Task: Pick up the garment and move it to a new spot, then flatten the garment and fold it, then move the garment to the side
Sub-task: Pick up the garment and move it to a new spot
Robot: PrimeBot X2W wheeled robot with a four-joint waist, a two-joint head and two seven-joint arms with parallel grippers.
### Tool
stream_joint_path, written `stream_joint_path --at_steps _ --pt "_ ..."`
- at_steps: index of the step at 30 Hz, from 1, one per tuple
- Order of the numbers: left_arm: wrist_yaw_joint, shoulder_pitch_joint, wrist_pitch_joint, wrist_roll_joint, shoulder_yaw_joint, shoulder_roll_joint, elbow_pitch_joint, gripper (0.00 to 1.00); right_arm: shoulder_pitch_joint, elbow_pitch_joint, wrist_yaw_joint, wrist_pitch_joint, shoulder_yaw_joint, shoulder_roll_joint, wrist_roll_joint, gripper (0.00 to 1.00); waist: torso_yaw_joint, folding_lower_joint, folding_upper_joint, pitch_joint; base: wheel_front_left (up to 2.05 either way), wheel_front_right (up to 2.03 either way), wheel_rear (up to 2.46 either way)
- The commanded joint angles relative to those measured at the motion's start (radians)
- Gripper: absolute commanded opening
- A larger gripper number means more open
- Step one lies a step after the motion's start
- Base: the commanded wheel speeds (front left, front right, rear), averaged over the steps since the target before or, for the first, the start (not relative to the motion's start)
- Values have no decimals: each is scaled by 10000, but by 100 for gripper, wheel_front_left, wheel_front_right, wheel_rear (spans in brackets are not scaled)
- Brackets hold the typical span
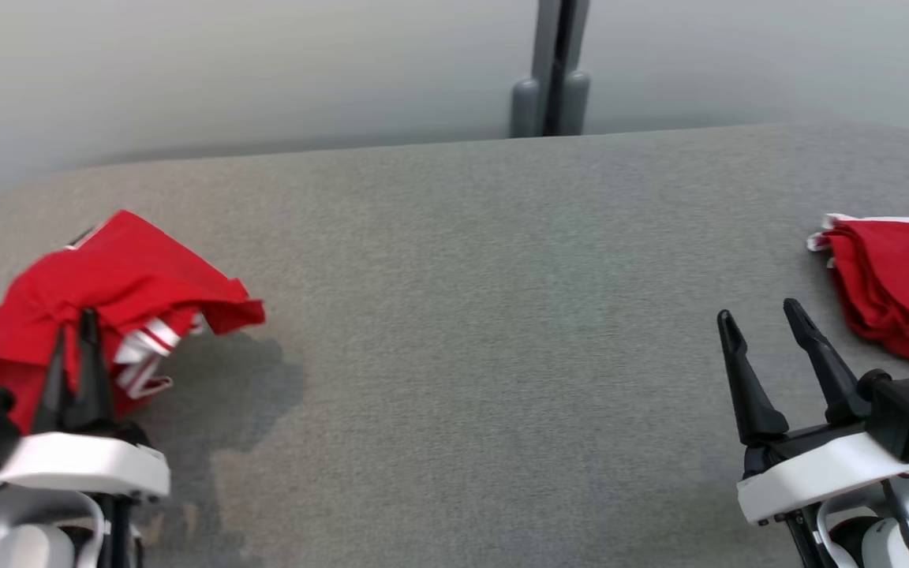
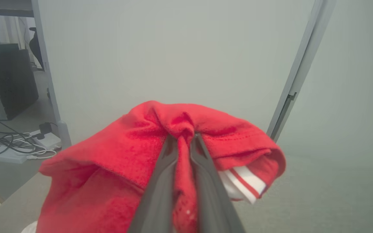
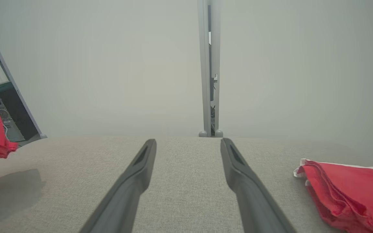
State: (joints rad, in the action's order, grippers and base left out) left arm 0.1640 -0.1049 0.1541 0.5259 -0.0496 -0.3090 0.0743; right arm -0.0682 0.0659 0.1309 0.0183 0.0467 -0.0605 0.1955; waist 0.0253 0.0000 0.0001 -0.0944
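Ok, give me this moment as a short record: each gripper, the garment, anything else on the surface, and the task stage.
left gripper: shut on the red garment, pinching a fold of it
red garment: bunched, hanging from the left gripper over the left end of the grey surface, shadow beneath it
right gripper: open, empty, above the grey surface
folded red pile: lying at the right edge, apart from both grippers
grey surface: fabric-covered
stage: garment picked up, not yet flattened or folded

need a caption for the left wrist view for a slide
Left end effector shut on a bunched red garment with white striped trim, held over the grey table.
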Motion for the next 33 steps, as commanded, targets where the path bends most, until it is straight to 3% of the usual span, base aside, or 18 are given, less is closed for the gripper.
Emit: stream_joint_path --at_steps 1,8,12,21,31,33 --pt "151 313 -246 -169 -227 51 -528 0 94 55 -3 10 90 -100 58 100 -480 0 -1 308 0 0 0" --pt "156 432 -796 -447 -1100 328 -1076 0 -111 253 -3 114 268 -172 -27 100 -1142 0 -1 198 0 0 0" --pt "-147 -69 -1012 -547 -1759 566 -672 0 -246 259 -3 162 352 -144 -13 100 -1699 0 -1 -21 0 0 0" --pt "-1056 -1685 -863 -738 -3074 1480 1552 0 -575 76 -3 510 406 -33 78 100 -2915 0 -1 -779 0 0 0" --pt "-1939 -3229 -530 -692 -3794 2105 4244 0 -824 -267 -3 927 461 57 233 100 -3375 0 -1 -1443 0 0 0" --pt "-2053 -3397 -371 -687 -3906 2167 4564 65 -823 -357 -3 985 438 66 249 100 -3375 0 -1 -1451 0 0 0"
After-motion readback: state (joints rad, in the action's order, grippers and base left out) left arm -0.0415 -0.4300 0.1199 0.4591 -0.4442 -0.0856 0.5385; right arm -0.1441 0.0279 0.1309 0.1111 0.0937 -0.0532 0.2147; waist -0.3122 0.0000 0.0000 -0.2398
